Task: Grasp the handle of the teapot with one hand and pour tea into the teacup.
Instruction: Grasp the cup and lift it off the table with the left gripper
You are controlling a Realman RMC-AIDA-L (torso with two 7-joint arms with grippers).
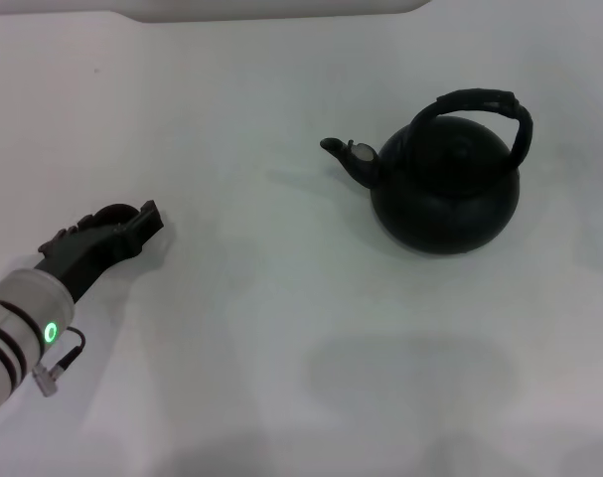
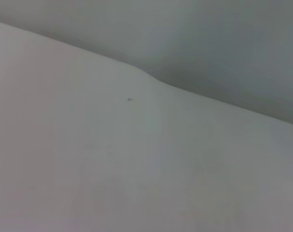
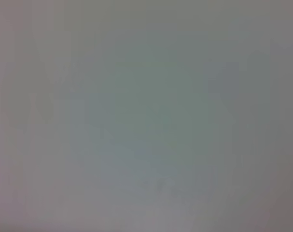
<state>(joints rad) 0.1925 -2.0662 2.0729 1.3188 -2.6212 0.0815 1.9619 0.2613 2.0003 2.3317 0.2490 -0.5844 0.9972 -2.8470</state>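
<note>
- Gripper work first: the left gripper (image 1: 132,227) hangs low over the desk near its left edge, about halfway between the front and back edges. Its dark fingers point toward the back right. They are open, and a round dark shape sits just at them.
- That round dark shape is probably the teacup (image 1: 119,212), at or under the fingertips. Whether it is held or only beside the fingers, I cannot say.
- The left forearm runs from the gripper down to the front left corner, with a green light on its wrist.
- The teapot (image 1: 445,189) stands upright on the right half of the desk, nearer the back edge, well apart from the left gripper.
- Its spout (image 1: 347,159) points toward the left edge, so toward the cup side.
- The handle (image 1: 485,109) arches over the top, and its long axis runs roughly left to right, tilted a little toward the back right corner.
- The right gripper is not visible anywhere; its wrist camera shows only a plain grey surface.
- My judgement: the teapot lies on the right arm's side, so the right arm looks better placed for the handle, coming from above across the arch.
</note>
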